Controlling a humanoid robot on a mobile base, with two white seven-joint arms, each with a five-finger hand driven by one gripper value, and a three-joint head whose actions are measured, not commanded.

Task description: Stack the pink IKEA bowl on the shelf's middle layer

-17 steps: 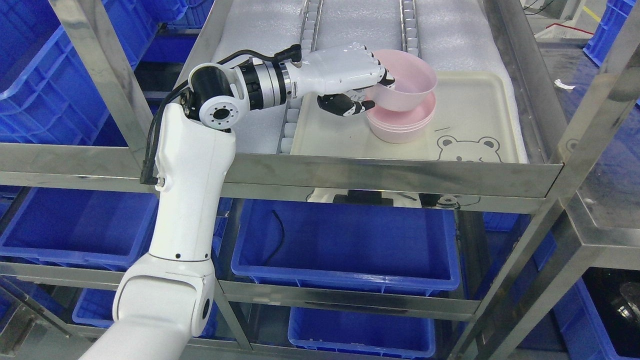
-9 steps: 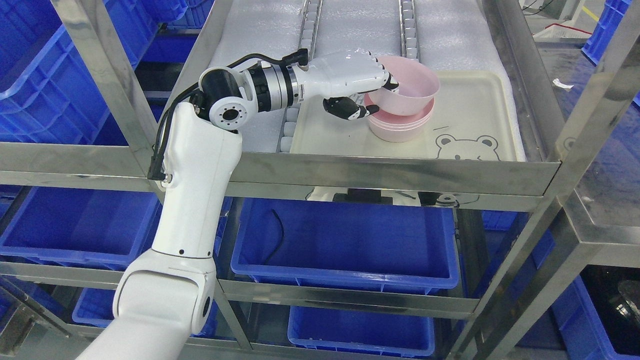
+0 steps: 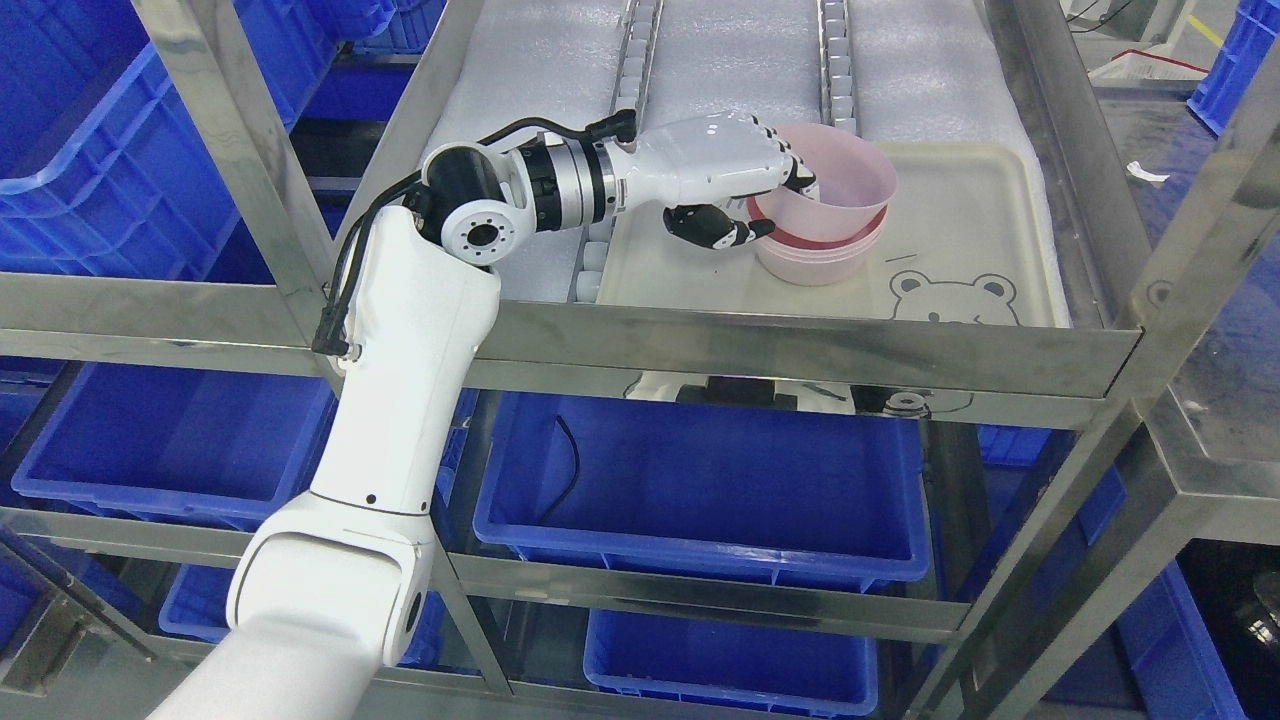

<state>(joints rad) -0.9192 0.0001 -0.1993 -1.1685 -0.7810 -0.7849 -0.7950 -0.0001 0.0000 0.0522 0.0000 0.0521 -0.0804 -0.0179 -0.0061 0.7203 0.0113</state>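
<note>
Left hand (image 3: 735, 180): fingers over the pink bowl's near-left rim, thumb beneath, pinching it.
Pink bowl (image 3: 845, 185): tilted, nested in bowl stack (image 3: 820, 260), near tray's (image 3: 960, 200) middle.
Hidden: stack's inside; the bowl covers it.

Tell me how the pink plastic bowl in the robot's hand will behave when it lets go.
The pink plastic bowl looks thin-walled, so probably light and stiff. It sits tilted in the lower pink bowl on the cream tray, so it may rock before settling. Its glossy wall could slip against the left hand.
</note>
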